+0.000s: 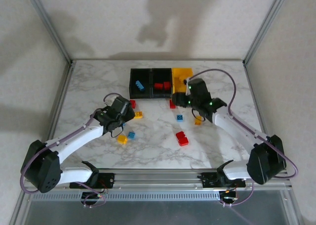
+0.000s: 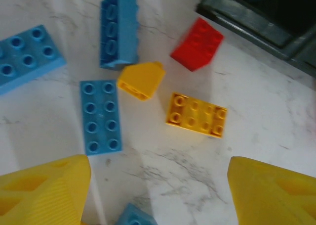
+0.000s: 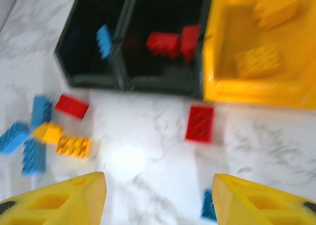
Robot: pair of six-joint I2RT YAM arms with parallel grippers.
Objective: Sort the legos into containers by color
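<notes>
Left end effector (image 2: pixel 158 188), released and empty, hovered with its yellow ribbed fingers (image 2: pixel 47 193) spread above a tight cluster of bricks on the surface (image 2: pixel 256 131). A flat yellow brick (image 2: pixel 196 114) lay nearest, a tilted yellow brick (image 2: pixel 141 80) touched or nearly touched the long blue brick (image 2: pixel 100 116) beside it, and a red brick (image 2: pixel 197 43) lay beyond. Right end effector (image 3: pixel 158 190), likewise released and holding nothing, hung before the row of bins, where a lone red brick (image 3: pixel 199 123) lay just short of the yellow bin (image 3: pixel 256 94). Sorting appeared partly done: a blue piece sat in the left black bin (image 3: pixel 89 79), red pieces in the middle black bin (image 3: pixel 158 82), and yellow pieces in the yellow one, while many legos lay loose on the surface. Probable faults: fingers closing on one yellow brick could catch or nudge its close neighbour, since the cluster left little clearance; glossy hard plastic could slip from a shallow pinch; a finger reaching for the lone red brick could strike the bin front. Bricks were rigid, studded and rectangular; the surface was smooth and marble-patterned; the bins were thin-walled and open-topped.
</notes>
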